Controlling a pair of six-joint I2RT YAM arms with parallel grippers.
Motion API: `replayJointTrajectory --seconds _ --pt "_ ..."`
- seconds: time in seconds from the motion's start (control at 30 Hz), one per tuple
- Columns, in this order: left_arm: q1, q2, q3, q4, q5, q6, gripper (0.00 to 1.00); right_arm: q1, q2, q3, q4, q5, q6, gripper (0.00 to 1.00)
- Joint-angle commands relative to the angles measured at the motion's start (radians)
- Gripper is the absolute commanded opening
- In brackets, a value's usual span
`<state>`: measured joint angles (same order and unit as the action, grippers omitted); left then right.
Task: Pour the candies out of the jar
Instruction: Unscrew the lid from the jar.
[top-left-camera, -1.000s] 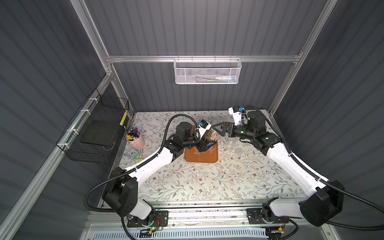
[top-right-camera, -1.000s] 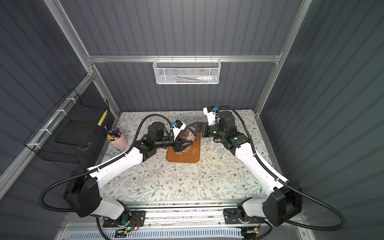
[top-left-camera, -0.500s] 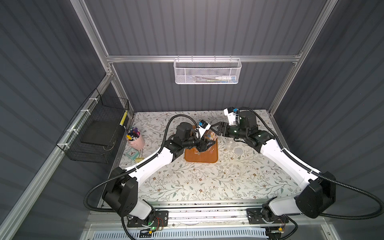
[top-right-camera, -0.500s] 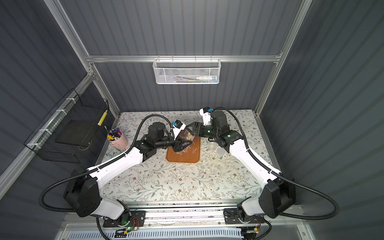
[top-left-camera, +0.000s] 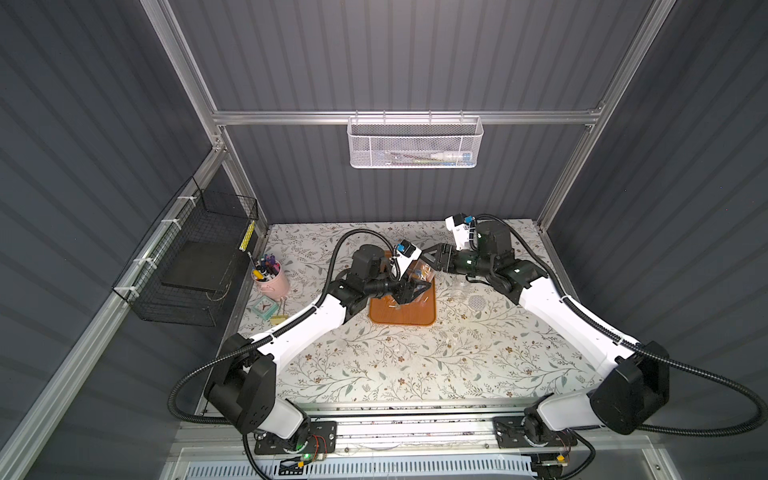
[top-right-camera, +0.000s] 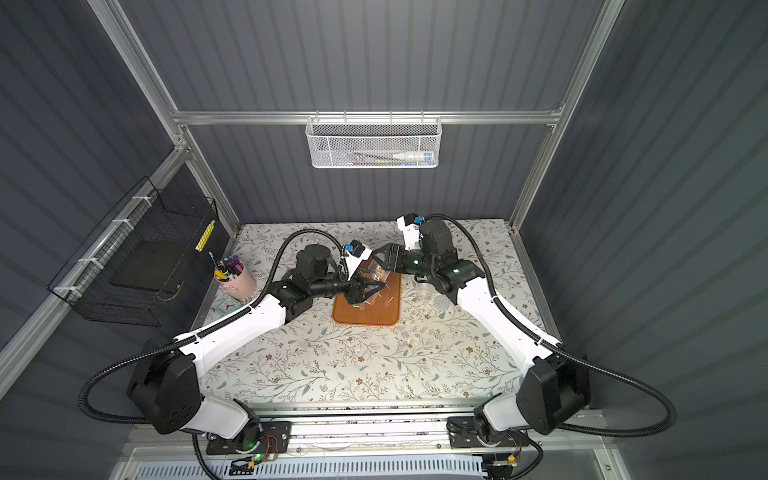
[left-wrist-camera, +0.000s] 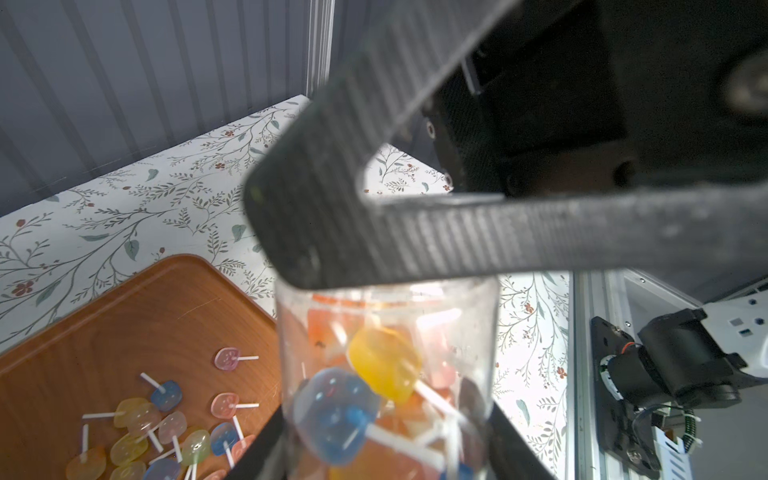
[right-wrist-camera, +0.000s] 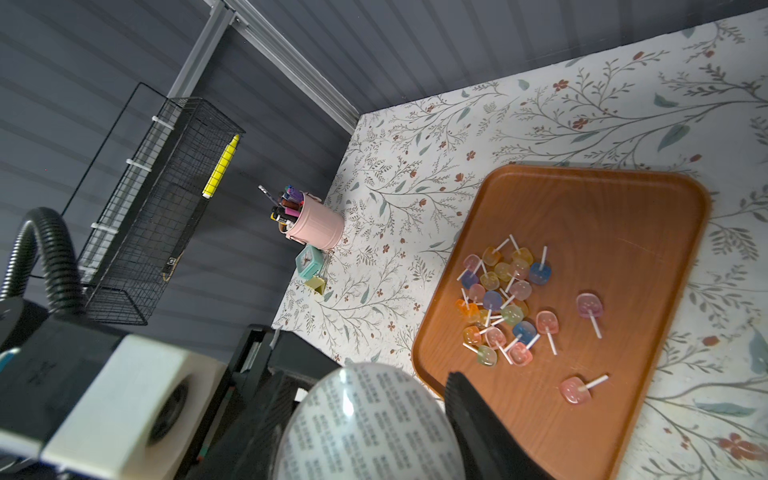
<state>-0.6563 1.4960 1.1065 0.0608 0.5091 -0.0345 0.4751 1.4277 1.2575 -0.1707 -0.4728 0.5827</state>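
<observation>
Well, the left hand (top-left-camera: 408, 288) is clamped round the body of the clear jar (left-wrist-camera: 386, 374), holding it tipped above the orange tray (right-wrist-camera: 623, 232), which lies on the flowered bench (top-left-camera: 374, 365). The right hand (left-wrist-camera: 291, 241) is about half open, its two fingers set on either side of the jar's labelled round end. It pinches the jar there; it looks more like a grip than a nudge. A good heap of the lollipop candies (right-wrist-camera: 498, 299) lies on the tray already, with a few strays beside it, and more are bunched inside the jar, sticks crossed every which way

To my eye the jar is stiff, smooth-walled and likely slippery, so a grip round the middle of the body, as the left hand has it, is the sensible place. The round base can be held too, as the right hand has it. Glass or plastic I cannot say, so I would treat it as breakable. The candies look light and hard, and their sticks could tangle and jam at the mouth, so a steeper tilt or a shake may be wanted
</observation>
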Motion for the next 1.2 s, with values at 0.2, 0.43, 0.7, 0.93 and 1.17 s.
replayJointTrajectory --seconds 0.2,0.43,0.7,0.93,1.17 --pt "0.009 0.010 0.021 0.120 0.424 -0.053 0.00 -0.043 -0.065 -0.026 0.236 -0.351 -0.094 0.47" --pt "0.009 0.025 0.028 0.118 0.449 -0.054 0.00 -0.048 -0.081 -0.035 0.228 -0.389 -0.117 0.46" --pt "0.009 0.020 0.063 -0.036 0.204 0.023 0.00 -0.052 -0.074 0.017 0.058 -0.200 -0.134 0.76" --pt "0.008 0.011 0.046 -0.032 0.090 0.035 0.00 -0.040 -0.065 0.004 -0.028 -0.001 -0.095 0.77" --pt "-0.002 0.001 0.039 -0.032 0.019 0.049 0.00 0.008 -0.030 0.036 -0.062 0.061 -0.074 0.75"
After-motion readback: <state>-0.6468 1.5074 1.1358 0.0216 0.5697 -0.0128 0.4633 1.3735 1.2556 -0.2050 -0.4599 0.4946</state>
